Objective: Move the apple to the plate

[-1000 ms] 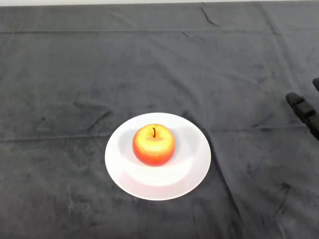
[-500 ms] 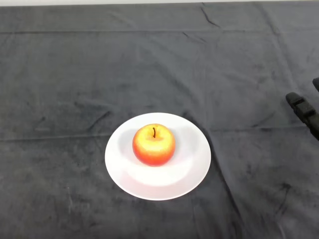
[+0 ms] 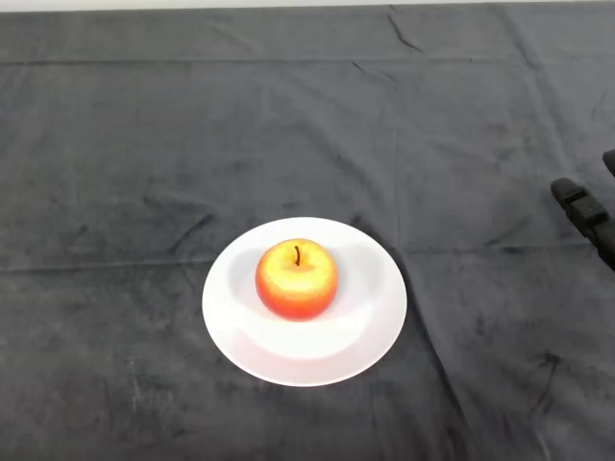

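Already the red-and-yellow apple [image 3: 296, 279] sits upright on the white plate [image 3: 370, 331], stem up, resting a little toward 12 o'clock from the plate's middle and well inside the rim. The plate lies on the dark cloth [image 3: 144, 144] that covers the table, slightly toward 6 o'clock from the middle of the view. Off at about 3 o'clock from the plate, well apart from it, a black object [image 3: 584, 213] juts in from the right edge; what it is cannot be told. Nothing touches the apple or the plate. Judged from how things lie, the placing step is done and the task looks complete. The next move calls for no further grasp, only for leaving the fruit undisturbed.
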